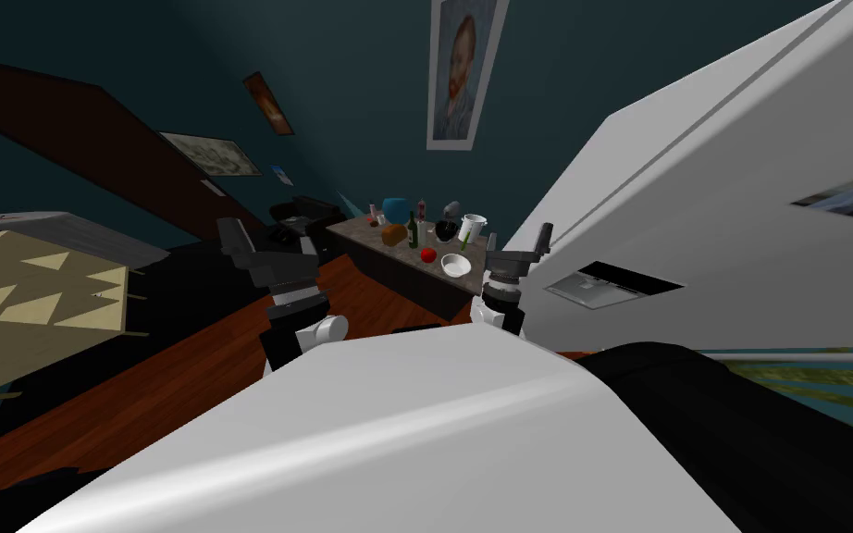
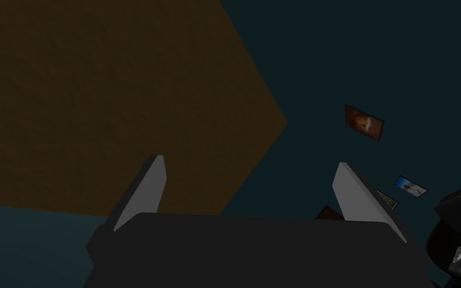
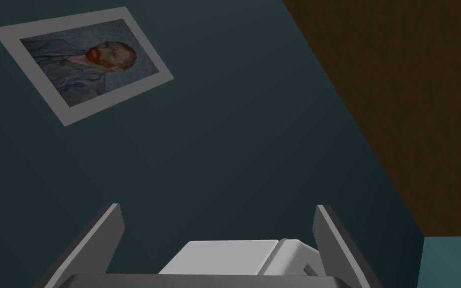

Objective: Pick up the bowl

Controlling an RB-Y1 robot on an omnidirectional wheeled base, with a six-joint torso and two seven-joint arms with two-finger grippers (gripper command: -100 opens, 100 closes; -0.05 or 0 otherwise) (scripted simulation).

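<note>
At 12 o'clock on surface (image 1: 360, 233), bowl (image 1: 456, 266): prob light, rigid, slick; grab rim. My L claw (image 2: 249, 195), R claw (image 3: 219, 235) apart.

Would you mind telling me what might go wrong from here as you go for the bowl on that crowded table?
1. The white bowl sits near the table's edge, close to a red apple and a green bottle; a careless reach might knock them.
2. The white fridge stands close beside my right arm, so lowering the open right hand could graze it.
</note>
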